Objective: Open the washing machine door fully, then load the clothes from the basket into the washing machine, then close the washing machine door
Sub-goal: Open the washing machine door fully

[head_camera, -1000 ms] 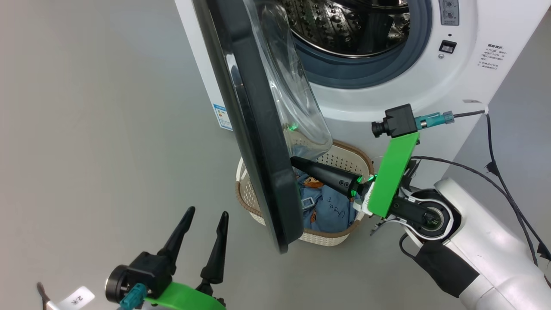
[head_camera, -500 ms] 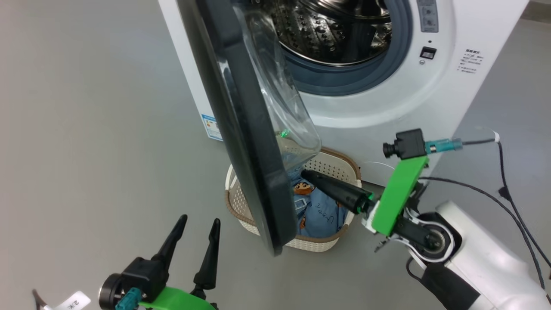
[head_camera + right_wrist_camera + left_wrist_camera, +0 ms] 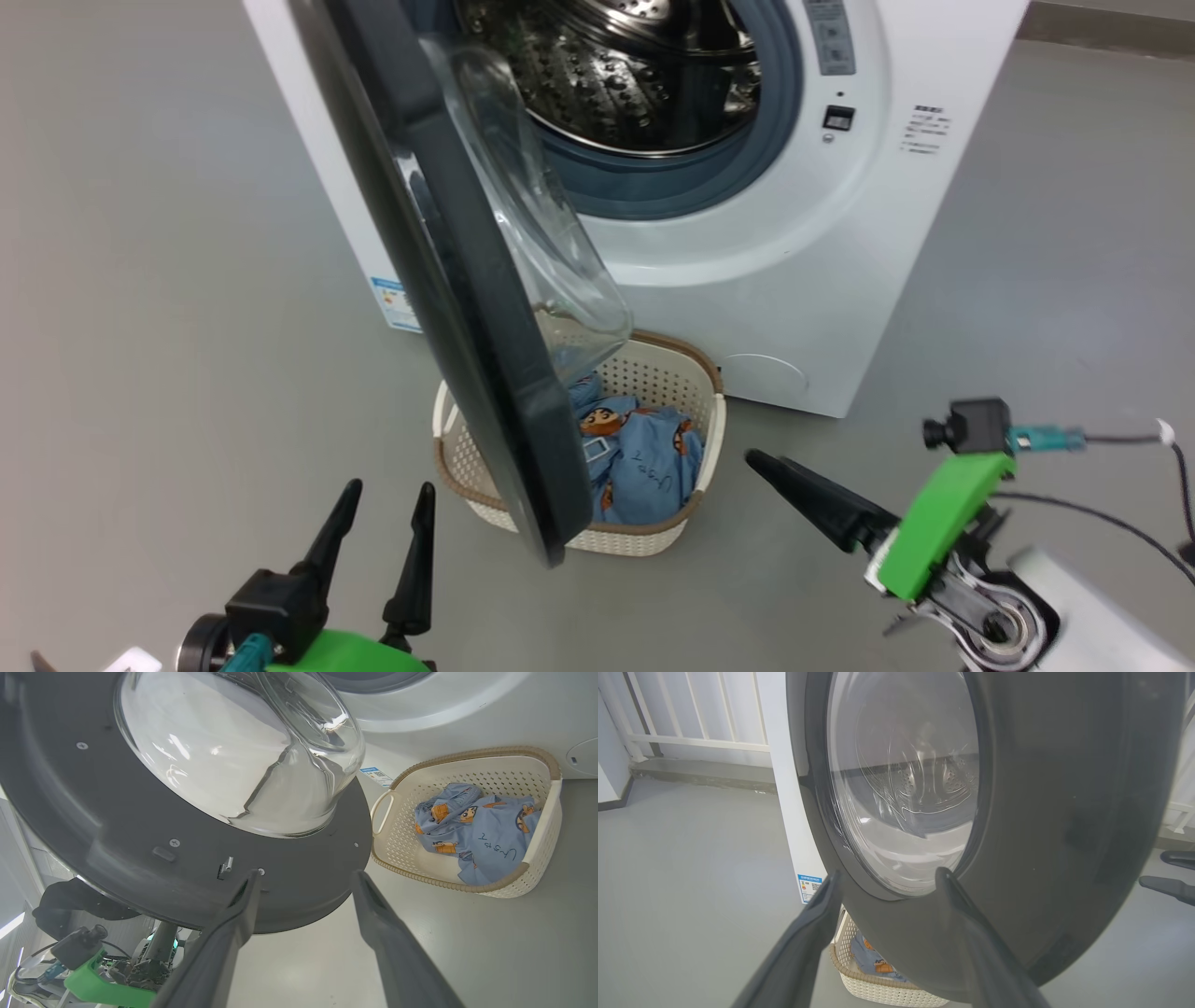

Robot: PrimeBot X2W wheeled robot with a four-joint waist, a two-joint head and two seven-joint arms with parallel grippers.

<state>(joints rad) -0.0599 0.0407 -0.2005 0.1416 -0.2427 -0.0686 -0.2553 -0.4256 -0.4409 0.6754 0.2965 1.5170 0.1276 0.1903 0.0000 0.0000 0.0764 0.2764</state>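
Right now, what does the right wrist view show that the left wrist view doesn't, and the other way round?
Right wrist view, not the left: the washing machine door's inner face, with its bulging glass bowl and small metal latch, and the whole open top of the basket.

Left wrist view, not the right: the door's glossy outer face and a white railing behind.

Both: the door, the basket holding the clothes, the blue label sticker, and the right gripper, open.

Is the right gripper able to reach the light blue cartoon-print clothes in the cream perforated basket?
Likely yes: open right gripper faces exposed clothes; the black-rimmed door overhangs the basket's other side.
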